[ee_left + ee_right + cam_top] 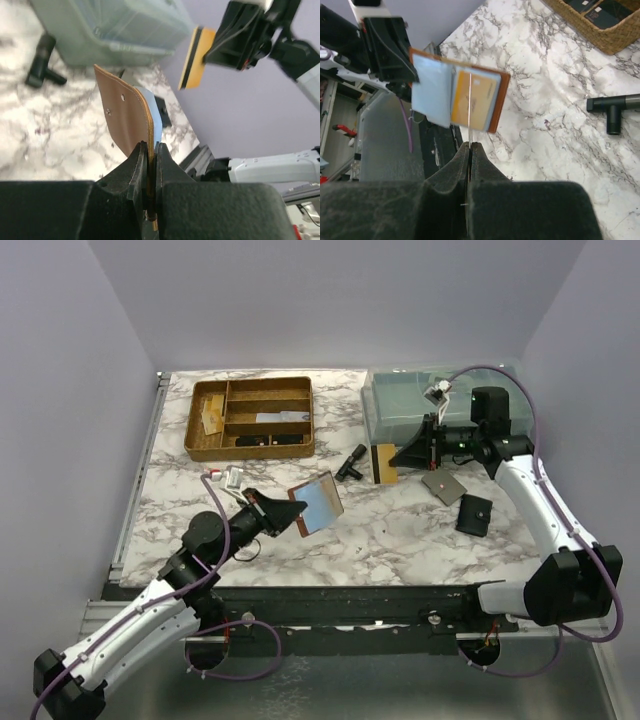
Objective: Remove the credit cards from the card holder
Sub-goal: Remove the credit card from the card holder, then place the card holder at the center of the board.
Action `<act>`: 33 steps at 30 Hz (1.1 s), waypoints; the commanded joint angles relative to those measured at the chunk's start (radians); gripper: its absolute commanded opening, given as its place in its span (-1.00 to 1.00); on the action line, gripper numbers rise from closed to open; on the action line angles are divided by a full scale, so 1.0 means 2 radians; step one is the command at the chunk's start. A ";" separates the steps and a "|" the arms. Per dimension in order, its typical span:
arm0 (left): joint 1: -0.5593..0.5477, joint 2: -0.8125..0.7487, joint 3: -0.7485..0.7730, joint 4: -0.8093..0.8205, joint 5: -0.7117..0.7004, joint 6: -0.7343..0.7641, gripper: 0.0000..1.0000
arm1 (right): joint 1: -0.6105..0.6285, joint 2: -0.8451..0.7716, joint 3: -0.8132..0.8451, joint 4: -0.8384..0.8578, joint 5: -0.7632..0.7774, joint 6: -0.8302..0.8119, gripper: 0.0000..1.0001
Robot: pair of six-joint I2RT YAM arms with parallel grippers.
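Looking down: where's the reddish-brown leather card holder [318, 502]?
— Clamped in my left gripper [290, 510], eight o'clock from my right gripper [400, 457], which pinches a tan-yellow flat card [384, 463].
Left wrist?
— Its long axis runs to twelve o'clock.
Right wrist?
— Pocketed light-blue card [432, 87], eleven o'clock.

White arms [135, 623], black joints, purple cables [490, 367]

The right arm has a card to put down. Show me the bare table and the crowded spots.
Bare table lies near the front edge, between the card holder and the black pouch. Crowded: in front of the clear bin, where the black tool, grey square and pouch sit.
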 commanded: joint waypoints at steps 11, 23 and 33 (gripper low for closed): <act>0.029 0.148 -0.146 0.264 0.093 -0.142 -1.00 | 0.067 0.035 0.043 0.024 0.081 0.006 -1.00; 0.102 0.328 -0.140 0.296 0.107 -0.139 -1.00 | 0.072 0.017 0.004 0.054 0.076 0.021 -1.00; 0.124 0.487 -0.104 0.320 0.104 -0.109 -1.00 | 0.072 -0.006 -0.033 0.073 0.073 0.030 -1.00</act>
